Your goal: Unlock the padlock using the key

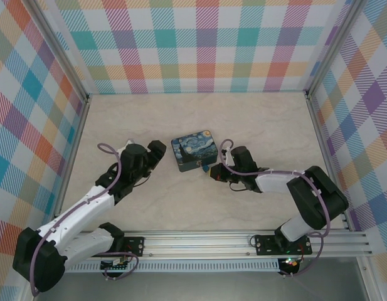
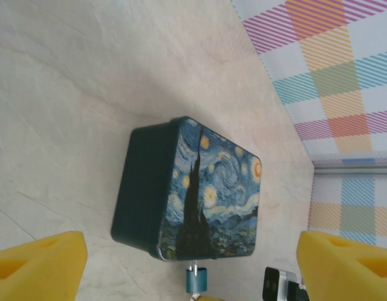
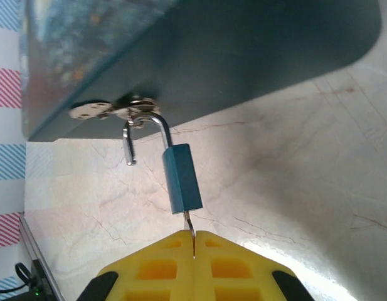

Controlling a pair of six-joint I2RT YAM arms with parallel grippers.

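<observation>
Right gripper point(image 3: 194, 239): fingers pressed together on key point(image 3: 189, 221), which is seated in the padlock point(image 3: 182, 179) just ahead of the tips. Padlock is hung from the hasp point(image 3: 111, 111) of the box point(image 3: 243, 50); one shackle point(image 3: 157, 125) leg is seen free of the body. Left gripper point(image 1: 157, 150): fingers held wide apart, box ahead of them, not touched

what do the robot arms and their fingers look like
Both the left arm and right arm have white link shells, bulky black joints and a mauve cable looped alongside. The fingers are blocky bright yellow with recessed pockets.
</observation>
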